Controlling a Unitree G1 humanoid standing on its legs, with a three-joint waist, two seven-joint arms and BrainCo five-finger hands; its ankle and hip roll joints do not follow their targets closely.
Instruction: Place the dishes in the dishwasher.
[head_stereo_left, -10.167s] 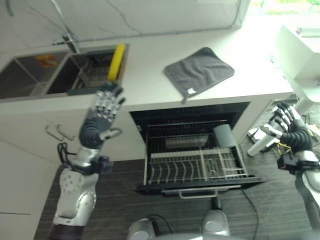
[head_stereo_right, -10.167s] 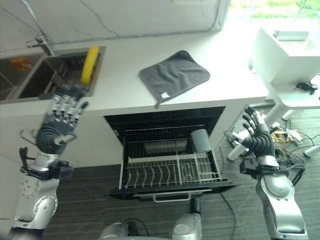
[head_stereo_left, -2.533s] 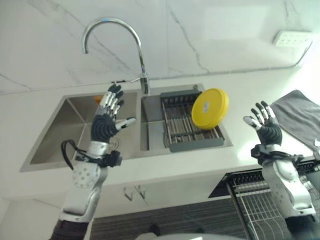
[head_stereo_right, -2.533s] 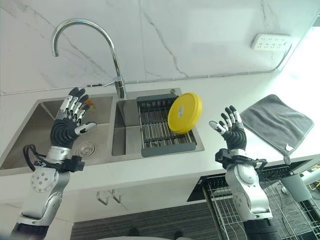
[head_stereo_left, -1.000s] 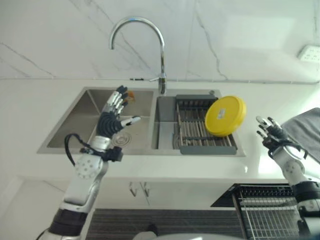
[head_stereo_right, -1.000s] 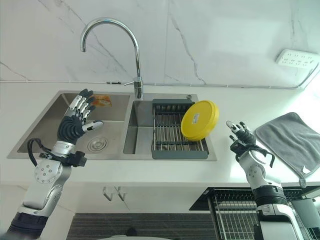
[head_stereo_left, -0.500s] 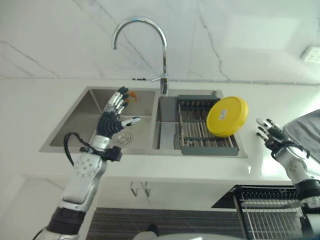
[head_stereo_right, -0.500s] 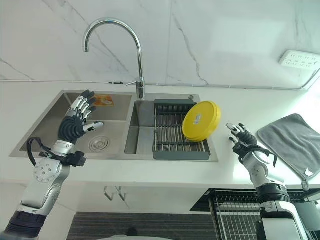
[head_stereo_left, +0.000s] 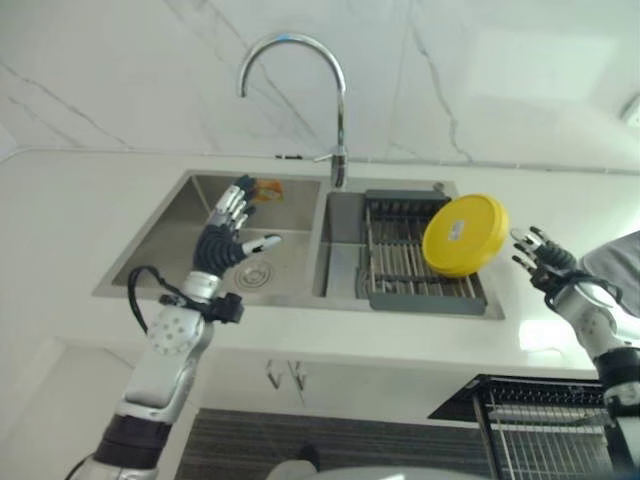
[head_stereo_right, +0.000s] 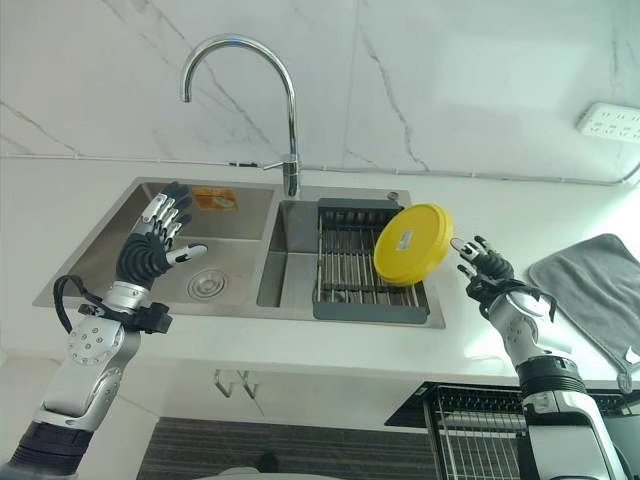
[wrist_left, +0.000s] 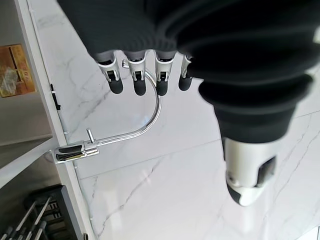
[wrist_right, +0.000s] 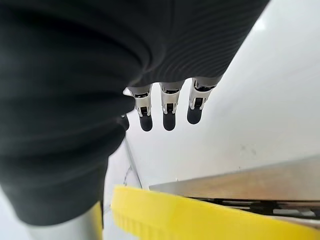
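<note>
Sink (head_stereo_right: 150, 285) with two steel basins is set into the white tabletop (head_stereo_right: 300, 345) in front of me, a tall curved faucet (head_stereo_right: 290, 160) rising behind the divider between the basins. In the right basin a dark drying rack (head_stereo_right: 360, 285) holds a yellow plate (head_stereo_right: 410, 243), which stands tilted on its edge against the rack's right side. My right hand (head_stereo_right: 487, 270) is raised just beside that plate, on its right, with the fingers (wrist_right: 168, 111) straight and spread, holding nothing; in the right wrist view the plate's yellow rim sits close under my palm, though I cannot tell for sure whether any fingertip touches it. My left hand (head_stereo_left: 222, 243) hangs above the left basin, fingers extended and thumb out to the side, empty as well. A small orange label, or something like it, (head_stereo_right: 214, 198) is on the back wall of the left basin. A grey cloth (head_stereo_right: 590, 290) lies flat on the tabletop to the right, well apart from the sink. Below the tabletop edge at lower right, a corner of the dishwasher's wire rack (head_stereo_right: 470, 435) is pulled out.
</note>
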